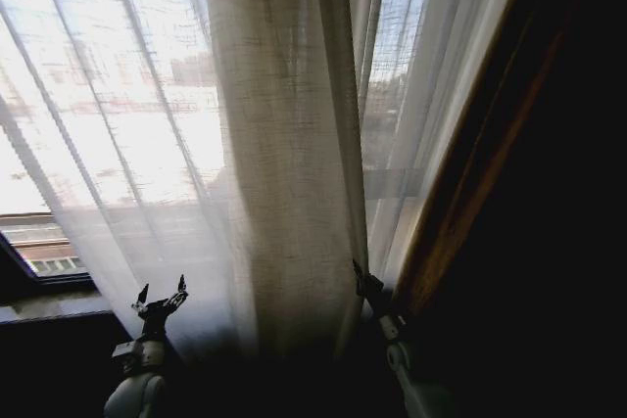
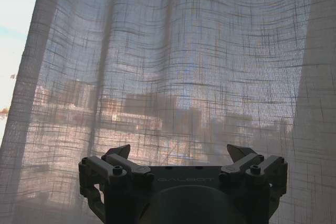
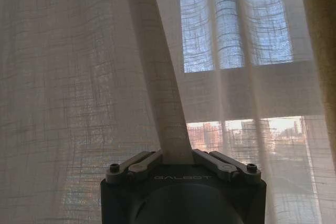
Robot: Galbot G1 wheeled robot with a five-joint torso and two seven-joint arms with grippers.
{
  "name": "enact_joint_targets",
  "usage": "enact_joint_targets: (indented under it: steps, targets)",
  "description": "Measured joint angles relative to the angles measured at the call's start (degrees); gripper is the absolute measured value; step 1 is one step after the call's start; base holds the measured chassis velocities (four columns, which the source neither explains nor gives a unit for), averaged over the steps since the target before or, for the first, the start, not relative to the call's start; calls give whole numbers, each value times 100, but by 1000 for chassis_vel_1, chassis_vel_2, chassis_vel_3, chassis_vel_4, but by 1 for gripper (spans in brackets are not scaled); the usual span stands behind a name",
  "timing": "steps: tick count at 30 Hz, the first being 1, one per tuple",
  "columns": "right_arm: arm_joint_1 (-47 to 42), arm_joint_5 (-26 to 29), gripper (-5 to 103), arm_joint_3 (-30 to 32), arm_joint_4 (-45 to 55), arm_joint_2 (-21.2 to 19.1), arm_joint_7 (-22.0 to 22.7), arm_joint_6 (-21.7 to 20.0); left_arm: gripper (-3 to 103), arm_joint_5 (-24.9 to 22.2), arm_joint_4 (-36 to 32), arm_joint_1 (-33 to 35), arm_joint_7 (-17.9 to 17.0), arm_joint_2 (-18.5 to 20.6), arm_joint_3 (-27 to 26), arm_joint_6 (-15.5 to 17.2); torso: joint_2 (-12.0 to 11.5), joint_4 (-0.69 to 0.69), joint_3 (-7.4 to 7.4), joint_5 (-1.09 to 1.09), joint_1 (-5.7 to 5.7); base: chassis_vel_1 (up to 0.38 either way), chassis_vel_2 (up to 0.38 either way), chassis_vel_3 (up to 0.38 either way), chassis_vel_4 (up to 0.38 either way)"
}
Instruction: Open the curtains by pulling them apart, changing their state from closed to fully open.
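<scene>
Curtains (image 1: 284, 173), bunched centre-window: your right pincer (image 3: 176, 156) is clamped on a fold, left pincer (image 1: 162, 299) gaping empty just left of them; a hard tug risks slippage.

curtains (image 1: 284, 144): sheer loosely woven cloth (matt) | drape (image 1: 470, 183): opaque cloth

Curtains (image 1: 279, 154): top cut off by the head view's edge, hem lost in dark shadow; buildings behind them seen only as blurred shapes through the weave. Right gripper (image 1: 361, 276): fingertips buried in a gathered fold, so the contact itself is hidden; in the right wrist view the fold (image 3: 170, 124) covers the gap between the fingers (image 3: 137, 162). Left gripper (image 2: 181, 153): lower body cut off by the wrist view's edge; whether its tips touch the fabric cannot be told. Dark drape (image 1: 549, 193): detail lost in shadow.
</scene>
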Motion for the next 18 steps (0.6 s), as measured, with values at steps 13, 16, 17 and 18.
enact_joint_targets:
  steps: [13, 16, 17, 18]
  targets:
    - [65, 19, 0, -87, -51, 81, -32, 280, 100, 0, 0, 0, 0, 0, 1, 0, 0, 0, 0, -1, 0, -344, -332, 345, 331]
    - [61, -22, 0, -83, -48, 99, -6, 298, 100, 0, 0, 0, 6, -1, 3, 0, 0, -4, 0, 1, 0, -182, -217, 186, 172]
    - [65, -48, 0, -73, -64, 100, 11, 306, 100, 0, 0, 0, 7, -1, 3, 0, 0, -4, 1, 1, 0, -22, -101, 97, 110]
    - [65, -48, 0, -73, -64, 100, 11, 306, 100, 0, 0, 0, 7, -1, 3, 0, 0, -4, 1, 1, 0, -22, -101, 97, 110]
